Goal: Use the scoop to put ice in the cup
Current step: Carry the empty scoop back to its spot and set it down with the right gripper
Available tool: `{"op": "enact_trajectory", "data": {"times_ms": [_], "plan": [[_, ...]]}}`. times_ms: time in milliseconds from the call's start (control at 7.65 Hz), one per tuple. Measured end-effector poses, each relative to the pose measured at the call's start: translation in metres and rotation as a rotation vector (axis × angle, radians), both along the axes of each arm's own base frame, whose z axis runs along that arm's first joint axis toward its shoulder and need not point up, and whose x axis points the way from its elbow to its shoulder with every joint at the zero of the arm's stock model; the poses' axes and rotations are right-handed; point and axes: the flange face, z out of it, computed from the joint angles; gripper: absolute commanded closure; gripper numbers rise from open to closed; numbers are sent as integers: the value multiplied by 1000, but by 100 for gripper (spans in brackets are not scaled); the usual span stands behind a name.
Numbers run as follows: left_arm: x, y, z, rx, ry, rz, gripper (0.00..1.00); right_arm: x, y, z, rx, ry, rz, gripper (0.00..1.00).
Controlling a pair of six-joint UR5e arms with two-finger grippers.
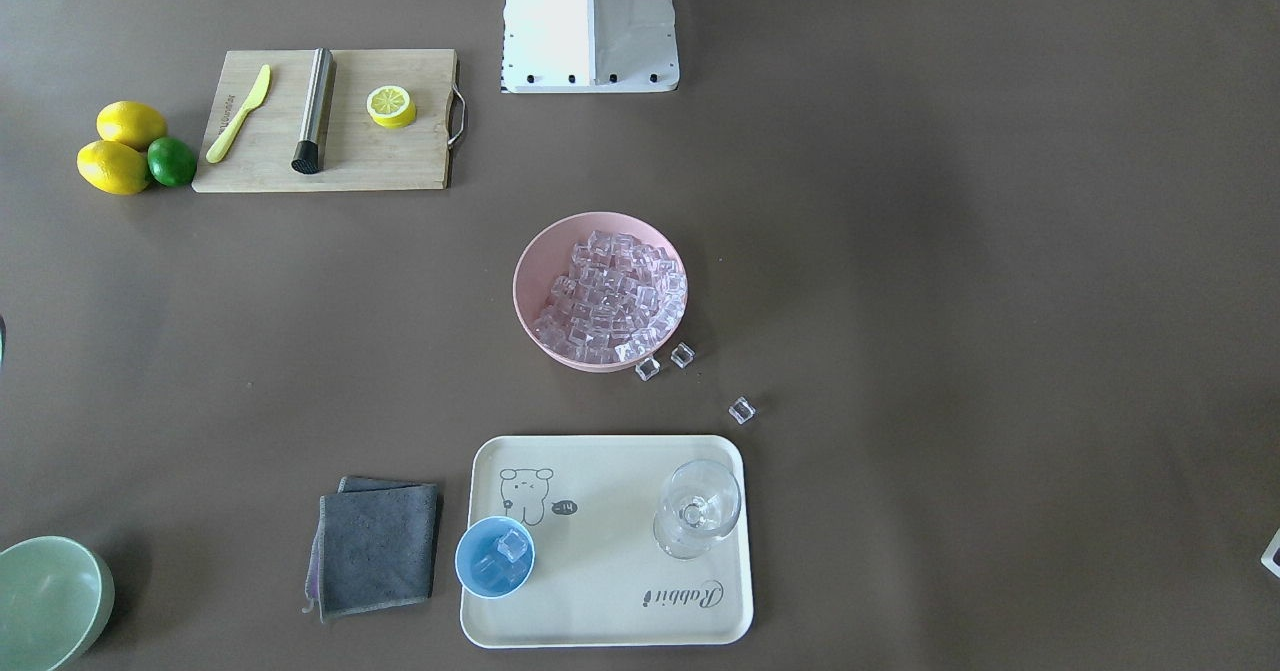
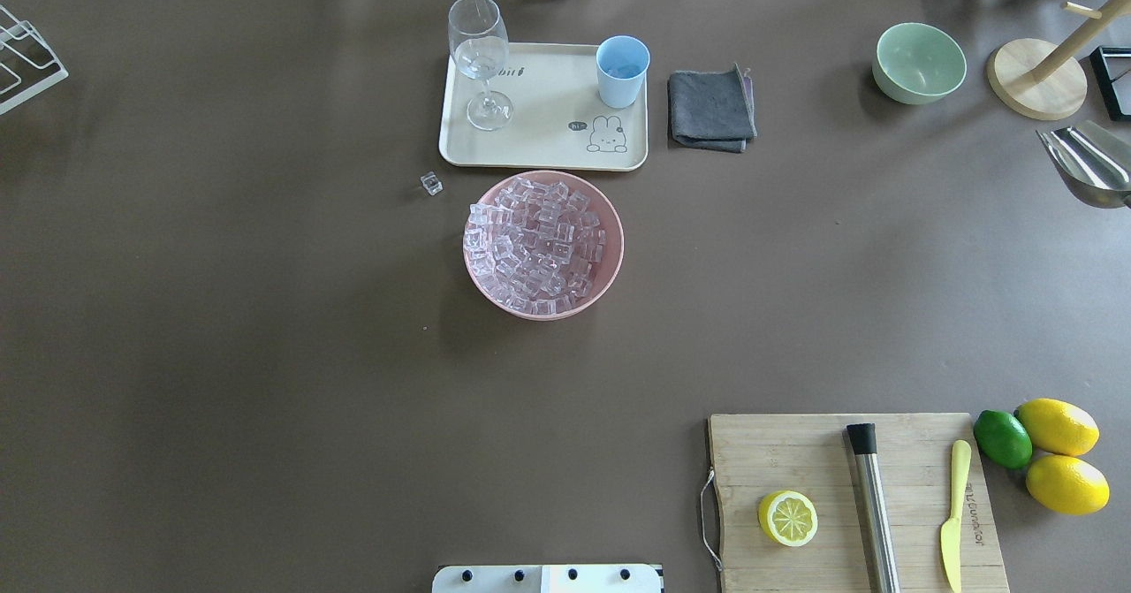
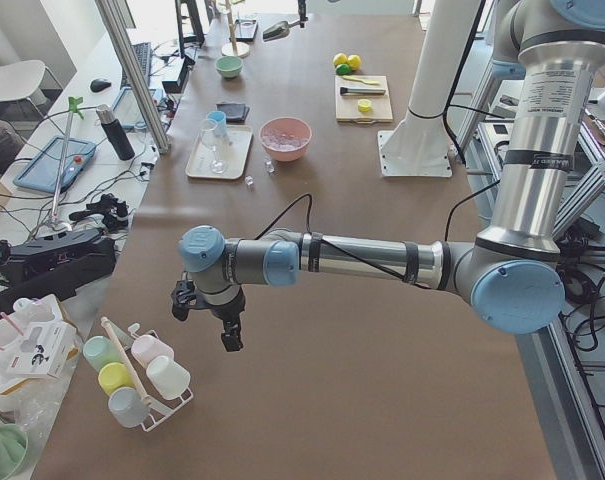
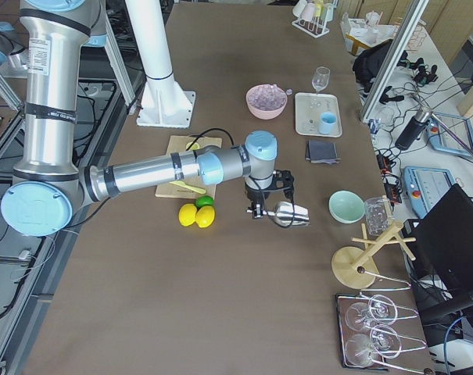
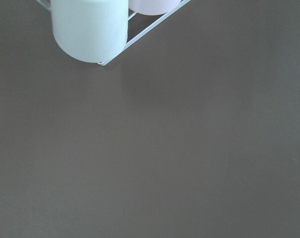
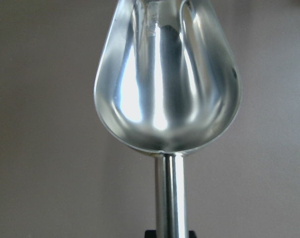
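Ice (image 1: 610,291) is heaped in the pink bowl (image 1: 525,261), with a few loose cubes on the tabletop (image 1: 950,351) beside it; the cup (image 1: 495,556), cubes inside, is stood at the tray's (image 1: 620,611) corner. Overhead, the scoop (image 2: 1091,164) is cut by the right edge. From the left end, the left gripper can be seen to be open; from the right, the right gripper (image 4: 266,207) is clamped on the empty scoop's handle.

Broad matte brown table (image 3: 312,400) down the middle; in the left-end view, cluttered white desk (image 3: 82,140) along nine o'clock, white chair (image 3: 7,80) at ten o'clock; grey floor (image 4: 9,328) at seven o'clock in the right-end view; soft, even light
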Motion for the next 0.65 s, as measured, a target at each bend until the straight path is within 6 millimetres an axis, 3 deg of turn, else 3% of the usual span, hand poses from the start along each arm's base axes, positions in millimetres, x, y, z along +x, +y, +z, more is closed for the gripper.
{"op": "enact_trajectory", "data": {"times_ms": [262,392,654], "plan": [[-6,8,9,-16,-2,-8,1,17,19,74,6,-2,35,100],[-10,9,12,-20,-2,-17,1,21,23,106,1,-9,66,1],[-17,11,14,-24,-3,-28,1,25,31,151,-37,-32,163,0]]}}
